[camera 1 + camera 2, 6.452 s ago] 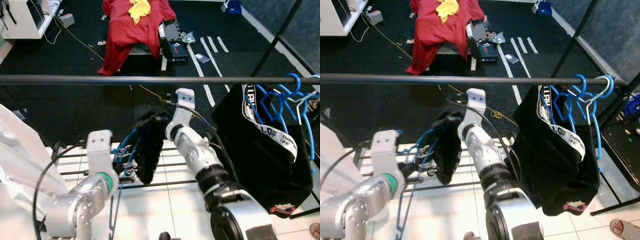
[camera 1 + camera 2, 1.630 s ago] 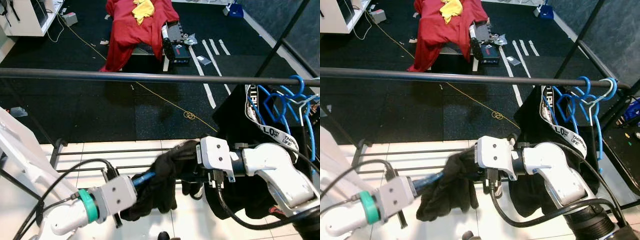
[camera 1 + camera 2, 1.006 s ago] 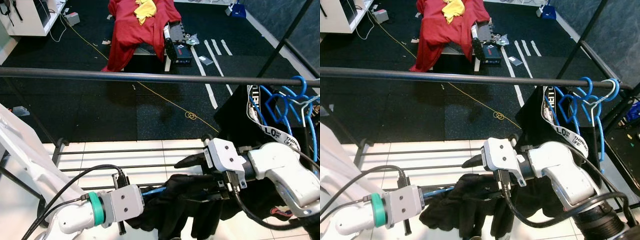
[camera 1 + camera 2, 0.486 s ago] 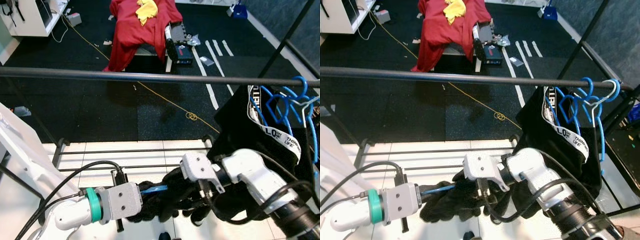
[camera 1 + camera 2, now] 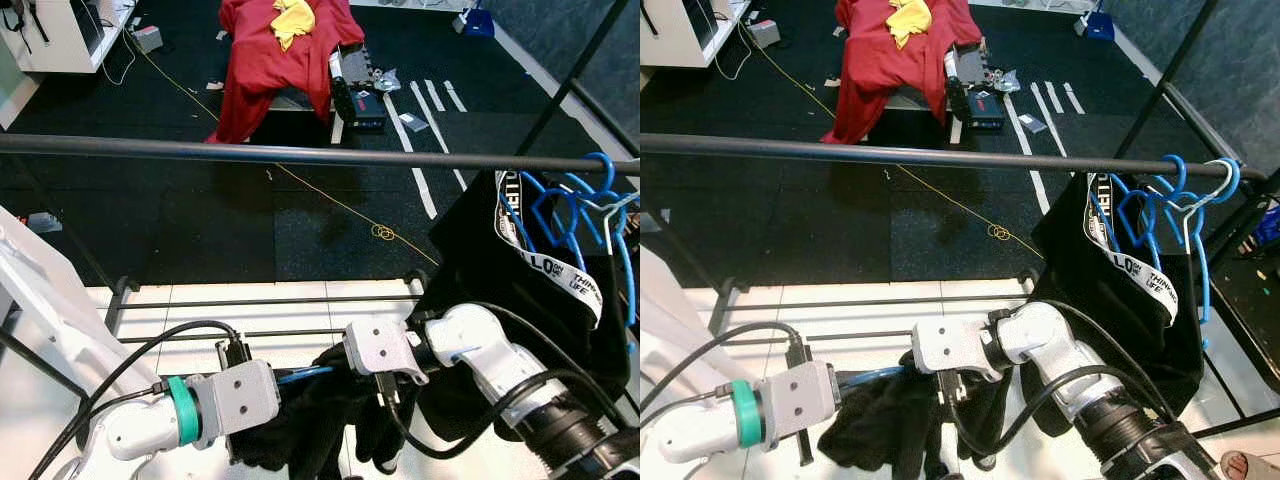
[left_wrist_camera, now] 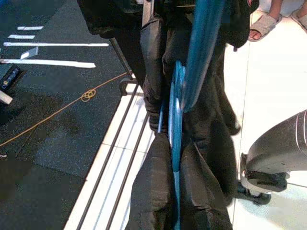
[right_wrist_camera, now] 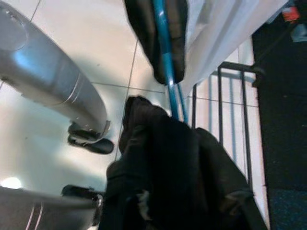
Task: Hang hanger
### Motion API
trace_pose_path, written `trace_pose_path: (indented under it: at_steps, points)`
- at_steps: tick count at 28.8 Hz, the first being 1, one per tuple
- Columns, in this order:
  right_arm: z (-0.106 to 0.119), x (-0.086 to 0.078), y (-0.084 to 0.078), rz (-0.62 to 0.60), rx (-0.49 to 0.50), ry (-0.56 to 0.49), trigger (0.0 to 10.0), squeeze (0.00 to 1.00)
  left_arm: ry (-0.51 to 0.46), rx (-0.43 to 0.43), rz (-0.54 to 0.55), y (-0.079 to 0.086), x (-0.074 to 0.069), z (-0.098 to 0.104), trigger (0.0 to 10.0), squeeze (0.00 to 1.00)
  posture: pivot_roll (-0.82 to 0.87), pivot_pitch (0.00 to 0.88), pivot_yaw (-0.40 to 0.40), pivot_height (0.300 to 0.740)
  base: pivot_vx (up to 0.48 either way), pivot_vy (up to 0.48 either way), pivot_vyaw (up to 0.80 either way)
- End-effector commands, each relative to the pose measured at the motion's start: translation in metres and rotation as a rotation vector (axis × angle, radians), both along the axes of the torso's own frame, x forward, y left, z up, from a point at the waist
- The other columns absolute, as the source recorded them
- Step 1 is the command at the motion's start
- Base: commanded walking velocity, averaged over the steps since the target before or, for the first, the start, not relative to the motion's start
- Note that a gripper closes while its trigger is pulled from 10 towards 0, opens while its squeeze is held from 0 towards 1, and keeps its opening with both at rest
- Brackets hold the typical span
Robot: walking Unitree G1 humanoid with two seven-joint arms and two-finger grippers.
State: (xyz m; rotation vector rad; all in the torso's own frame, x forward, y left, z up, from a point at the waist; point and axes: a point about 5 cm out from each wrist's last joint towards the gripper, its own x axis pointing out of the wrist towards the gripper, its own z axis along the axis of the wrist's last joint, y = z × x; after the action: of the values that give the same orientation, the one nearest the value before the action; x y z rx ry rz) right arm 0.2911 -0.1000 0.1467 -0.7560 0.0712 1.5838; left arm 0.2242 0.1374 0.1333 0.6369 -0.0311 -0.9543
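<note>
Left gripper [image 5: 285,385] is down low in front of the robot, closed on the blue hanger [image 5: 305,374], whose bar pokes out of its wrist block toward the right arm. In the left wrist view the hanger [image 6: 175,120] runs along the fingers with dark cloth on both sides. Right gripper [image 5: 385,400] is buried in the black garment [image 5: 320,425]; can't tell whether its fingers are open or closed.

Change: a second ago the right gripper was already down at the cloth with fingers hidden; now it has moved slightly left, and the garment hangs bunched lower between the two wrists. Earlier the right arm was raised closer to the rail [image 5: 300,154]; now both arms sit well below it.

Meaning: looks like the garment is being rearranged on the hanger, not hung yet. The hook isn't near the rail, so the actual hanging step remains.

Further out: blue hangers [image 5: 575,205] with a black shirt [image 5: 520,290] already on the rail's right end, red cloth [image 5: 270,50] over a low table beyond.
</note>
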Motion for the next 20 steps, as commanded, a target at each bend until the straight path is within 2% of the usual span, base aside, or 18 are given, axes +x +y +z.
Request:
trace_pose_path:
  at_steps: [1, 17, 18, 19, 20]
  points:
    - [-0.0123, -0.0055, 0.0035, 0.009, 0.011, 0.037, 0.0, 0.00, -0.056, -0.103, -0.091, -0.0174, -0.0054, 0.0168, 10.0, 0.00, -0.04, 0.130, -0.010, 0.740, 0.000, 0.000, 0.00]
    - [-0.0126, -0.0106, 0.0033, 0.021, 0.050, 0.058, 0.0, 0.00, -0.079, -0.088, -0.091, -0.0190, -0.0031, 0.0178, 10.0, 0.00, -0.04, 0.131, -0.009, 0.740, 0.000, 0.000, 0.00]
    - [-0.0139, -0.0127, 0.0013, 0.027, 0.045, 0.067, 0.0, 0.00, -0.081, -0.084, -0.102, -0.0202, -0.0032, 0.0175, 10.0, 0.30, -0.04, 0.131, -0.009, 0.740, 0.000, 0.000, 0.00]
    - [-0.0139, -0.0127, 0.0013, 0.027, 0.045, 0.067, 0.0, 0.00, -0.081, -0.084, -0.102, -0.0202, -0.0032, 0.0175, 10.0, 0.30, -0.04, 0.131, -0.009, 0.740, 0.000, 0.000, 0.00]
    - [-0.0148, -0.0140, -0.0004, 0.029, 0.042, 0.073, 0.0, 0.00, -0.082, -0.083, -0.105, -0.0205, -0.0031, 0.0175, 10.0, 1.00, -0.04, 0.133, -0.007, 0.740, 0.000, 0.000, 0.00]
